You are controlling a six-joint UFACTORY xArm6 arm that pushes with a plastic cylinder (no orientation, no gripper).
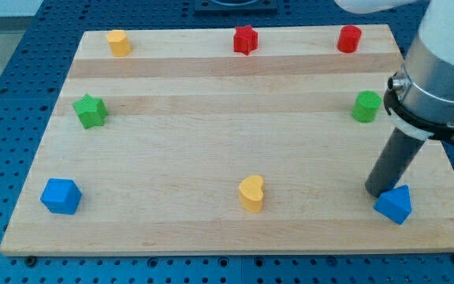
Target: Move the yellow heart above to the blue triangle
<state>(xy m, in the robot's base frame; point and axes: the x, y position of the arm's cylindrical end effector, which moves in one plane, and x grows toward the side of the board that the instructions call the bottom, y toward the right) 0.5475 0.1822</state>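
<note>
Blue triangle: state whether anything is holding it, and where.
Nothing holds it. My tip stands just at the upper-left edge of the blue triangle; there is no hand, only a rod.

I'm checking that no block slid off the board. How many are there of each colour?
Yellow: 2, heart and pentagon-like block
Red: 2, star and cylinder
Green: 2, star and cylinder
Blue: 2, triangle and cube
Total: 8

— Anything cut off?
— The grey arm housing (440,63) runs past the right and far edges.
— And my tip (378,192)?
— Its very end sits partly behind the blue triangular block (394,205).
</note>
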